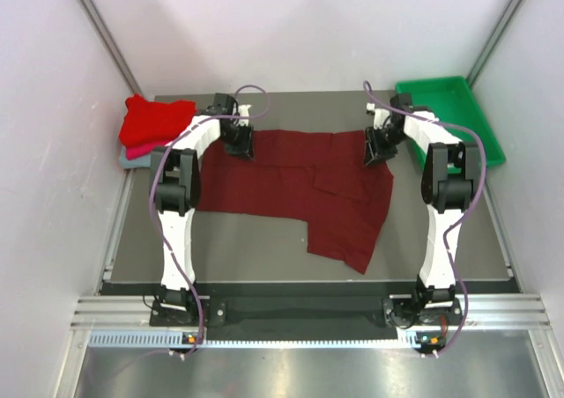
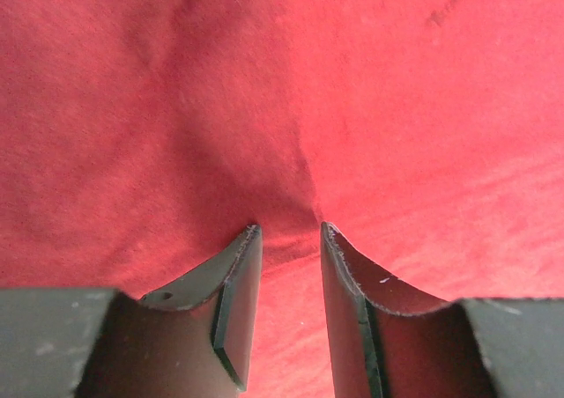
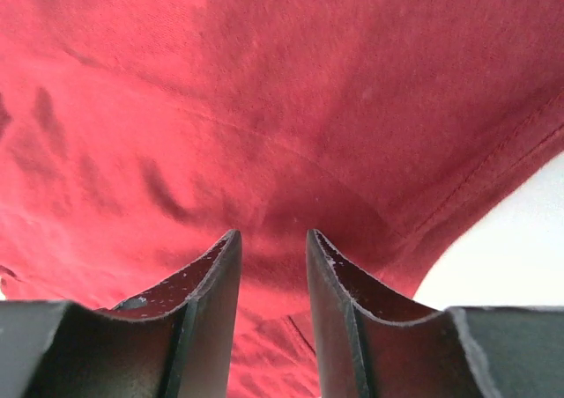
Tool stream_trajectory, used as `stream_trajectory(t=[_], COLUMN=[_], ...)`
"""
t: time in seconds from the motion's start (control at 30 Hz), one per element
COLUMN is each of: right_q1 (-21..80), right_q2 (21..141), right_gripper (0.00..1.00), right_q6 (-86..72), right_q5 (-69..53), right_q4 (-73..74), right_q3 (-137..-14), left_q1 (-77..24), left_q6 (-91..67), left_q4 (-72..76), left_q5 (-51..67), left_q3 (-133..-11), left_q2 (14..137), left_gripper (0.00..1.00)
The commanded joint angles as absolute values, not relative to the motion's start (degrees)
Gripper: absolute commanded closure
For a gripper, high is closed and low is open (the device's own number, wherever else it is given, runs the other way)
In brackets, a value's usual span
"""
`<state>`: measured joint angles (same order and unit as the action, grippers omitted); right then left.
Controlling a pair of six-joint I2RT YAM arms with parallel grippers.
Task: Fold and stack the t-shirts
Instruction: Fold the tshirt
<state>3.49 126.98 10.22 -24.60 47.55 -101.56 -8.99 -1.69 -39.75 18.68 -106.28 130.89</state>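
fabric of the maroon t-shirt (image 1: 291,187) is spread on the table (image 1: 256,248), far edge met by left gripper (image 2: 289,231) and right gripper (image 3: 271,234) (both jaws narrowly parted); folded t-shirts (image 1: 154,127) are stacked far left.

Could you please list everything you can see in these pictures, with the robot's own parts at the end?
maroon t-shirt: one, dark maroon, spread unevenly across the middle of the table
folded t-shirts: three, bright red on pink on grey-blue, stacked at the far left corner
tray: one, green, far right corner
table: one, dark grey, under everything
arms: two, white and black, reaching from the near edge to the shirt's far edge
left pincer: one, black, cloth puckered between its tips, grip unclear
right pincer: one, black, jaws apart over the cloth
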Motion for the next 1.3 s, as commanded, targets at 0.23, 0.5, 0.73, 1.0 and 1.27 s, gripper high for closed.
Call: stream_trajectory(t=[0.23,0.5,0.73,1.0,1.27], right_q1=[0.6,-1.5,-1.7,-2.5,-2.9], right_q2=[133.6,139.1,144.1,148.0,150.2], right_gripper=[0.61,0.56,0.52,0.5,0.5], right_q6=[8.3,8.3,9.1,9.8,10.2], right_q5=[-23.6,-20.1,-17.1,-15.4,-15.3], right_q4=[47.3,46.7,45.1,44.1,43.1], right_q3=[-109.7,-117.2,-125.6,-133.0,-135.8], left_q1=[-8.1,-8.1,-8.2,-8.2,-8.2], left_q6=[0.1,0.2,0.1,0.6,0.9], left_q4=[-40.5,-43.3,-42.5,-43.4,-42.8], left_q5=[7.9,7.6,8.0,8.1,7.7], left_q3=[-111.1,-121.3,-125.7,-132.9,-135.4], left_q2=[140.6,146.3,149.4,153.2,153.8], left_gripper=[0.61,0.6,0.6,0.59,0.55])
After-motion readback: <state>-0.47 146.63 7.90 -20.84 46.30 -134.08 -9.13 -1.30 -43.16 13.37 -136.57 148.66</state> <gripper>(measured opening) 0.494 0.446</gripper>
